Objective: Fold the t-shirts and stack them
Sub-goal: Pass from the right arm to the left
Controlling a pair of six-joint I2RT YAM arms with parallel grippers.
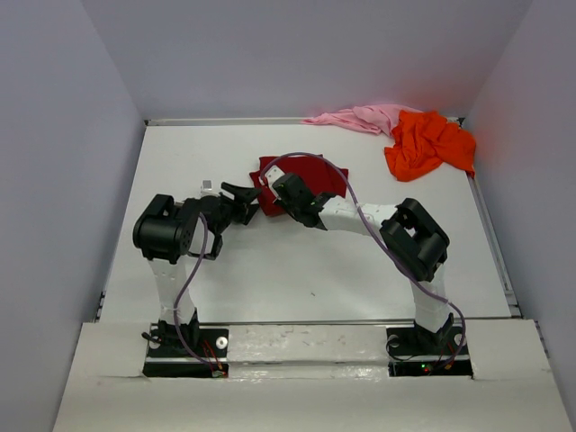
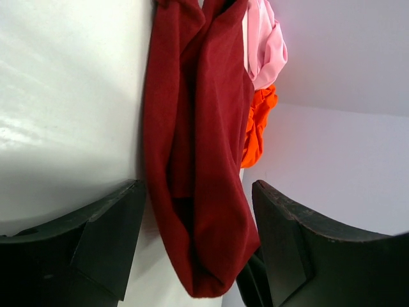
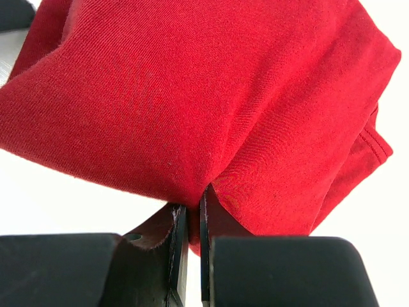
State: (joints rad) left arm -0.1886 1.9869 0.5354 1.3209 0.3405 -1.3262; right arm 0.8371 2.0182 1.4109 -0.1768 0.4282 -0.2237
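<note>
The dark red t-shirt point(image 1: 310, 171) lies bunched at the middle of the table. My right gripper point(image 1: 281, 189) is shut on a fold at its near left edge. In the right wrist view the red cloth point(image 3: 192, 96) is pinched between the closed jaws of that gripper point(image 3: 193, 214). My left gripper point(image 1: 250, 200) is just left of it and open. A hanging fold of the red t-shirt point(image 2: 204, 128) sits between the spread jaws of the left gripper point(image 2: 198, 246), ungripped. The pale pink t-shirt point(image 1: 360, 117) and the orange t-shirt point(image 1: 430, 142) lie crumpled at the back right.
White walls close in the table point(image 1: 297, 270) at the back and on both sides. A purple cable point(image 1: 355, 202) loops over the right arm. In the left wrist view, pink cloth point(image 2: 265, 45) and orange cloth point(image 2: 257, 125) show behind the red fold.
</note>
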